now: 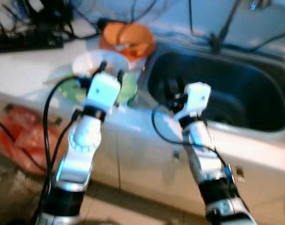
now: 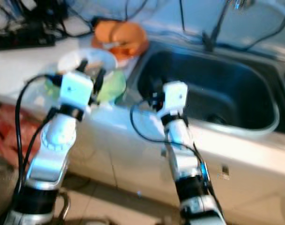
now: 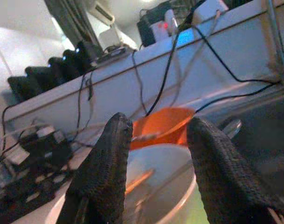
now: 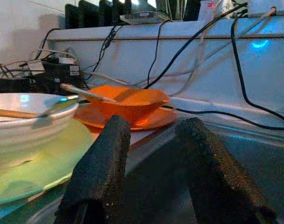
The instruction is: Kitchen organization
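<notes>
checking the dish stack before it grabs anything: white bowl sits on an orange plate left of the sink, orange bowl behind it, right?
Not quite. The white bowl sits on a green plate, as the right wrist view shows. The orange bowl behind it has its own orange plate. The rest holds: both stand left of the sink.

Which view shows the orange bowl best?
The right wrist view: the orange bowl is sharp there, seen side-on, sitting on an orange plate with a utensil resting in it. Both eye views show it from above but blurred. In the left wrist view it is partly hidden behind the left gripper.
</notes>
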Available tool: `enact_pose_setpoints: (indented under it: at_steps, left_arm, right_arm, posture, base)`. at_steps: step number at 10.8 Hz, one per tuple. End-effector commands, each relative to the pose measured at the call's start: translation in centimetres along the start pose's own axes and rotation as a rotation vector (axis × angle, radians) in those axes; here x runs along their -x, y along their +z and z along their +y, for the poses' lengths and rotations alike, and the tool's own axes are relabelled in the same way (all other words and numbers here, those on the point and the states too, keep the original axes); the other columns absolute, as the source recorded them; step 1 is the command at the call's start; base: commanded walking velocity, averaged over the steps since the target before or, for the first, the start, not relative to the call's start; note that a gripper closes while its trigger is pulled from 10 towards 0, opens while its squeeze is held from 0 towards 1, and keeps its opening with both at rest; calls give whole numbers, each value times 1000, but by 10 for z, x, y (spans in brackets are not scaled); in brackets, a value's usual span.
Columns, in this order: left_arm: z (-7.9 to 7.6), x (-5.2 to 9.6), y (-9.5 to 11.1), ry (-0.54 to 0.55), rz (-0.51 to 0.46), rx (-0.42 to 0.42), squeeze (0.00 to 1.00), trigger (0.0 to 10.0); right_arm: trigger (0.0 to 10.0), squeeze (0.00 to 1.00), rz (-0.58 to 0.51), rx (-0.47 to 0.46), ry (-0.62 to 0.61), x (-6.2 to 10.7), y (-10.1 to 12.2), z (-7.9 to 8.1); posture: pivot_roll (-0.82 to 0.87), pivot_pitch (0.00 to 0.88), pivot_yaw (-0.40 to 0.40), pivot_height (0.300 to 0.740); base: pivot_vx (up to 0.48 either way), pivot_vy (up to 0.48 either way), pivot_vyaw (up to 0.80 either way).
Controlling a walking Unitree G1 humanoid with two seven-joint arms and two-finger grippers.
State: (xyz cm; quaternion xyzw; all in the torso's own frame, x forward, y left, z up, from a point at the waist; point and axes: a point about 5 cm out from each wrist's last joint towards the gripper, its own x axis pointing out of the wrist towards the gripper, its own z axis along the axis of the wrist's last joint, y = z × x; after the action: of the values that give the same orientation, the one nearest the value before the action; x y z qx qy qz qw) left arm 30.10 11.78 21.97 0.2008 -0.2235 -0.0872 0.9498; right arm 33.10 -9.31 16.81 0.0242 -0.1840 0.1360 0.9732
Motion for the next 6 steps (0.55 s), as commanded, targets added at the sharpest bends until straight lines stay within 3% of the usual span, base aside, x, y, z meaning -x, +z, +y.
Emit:
enact_pose_setpoints:
  at_steps: [1, 6]
  left_arm:
    - [-9, -3, 9, -27, -35, 13, 0, 10000]
    - [-14, -2, 14, -83, -63, 34, 0, 10000]
  right_arm:
    - [10000, 0, -7, 4, -44, 3, 2, -14]
    - [10000, 0, -3, 4, -48, 3, 1, -15]
  posture:
    - [51, 92, -43, 740]
    - [51, 92, -43, 740]
  base:
    - [307, 0, 0]
    - [0, 0, 0]
